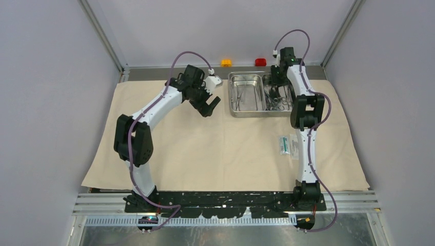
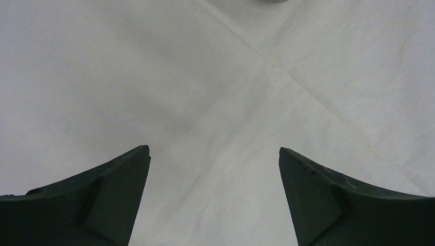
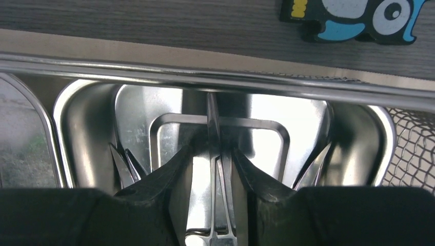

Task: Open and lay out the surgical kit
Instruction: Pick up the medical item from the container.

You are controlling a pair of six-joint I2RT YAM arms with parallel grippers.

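So the beige cloth (image 1: pixel 205 154) is spread flat over the table, and the steel tray (image 1: pixel 251 114) sits on it at roughly 1 o'clock from the cloth's middle. The tray's left compartment holds a couple of ring-handled clamps (image 1: pixel 243 96). The right compartment has a jumbled pile of instruments (image 1: pixel 281 102).

The right gripper (image 3: pixel 212 154) is down in that right compartment. Its fingers are drawn in close on either side of a slim steel instrument (image 3: pixel 212 115), which looks like a ring-handled clamp or scissors and points to 12 o'clock in the wrist view. Honestly can't tell if the fingers are actually pinching it or just flanking it.

The left gripper (image 1: pixel 209 106) hangs over the cloth at about 11 o'clock, near the tray's left wall. Its jaws are spread wide, with only cloth showing between them.

Two white/teal packets (image 1: pixel 288 145) lie on the cloth around 3 o'clock, right next to the right arm. Past the cloth's far edge, up at 12 o'clock, sit an orange block (image 1: pixel 226 62) and a red block (image 1: pixel 260 62).
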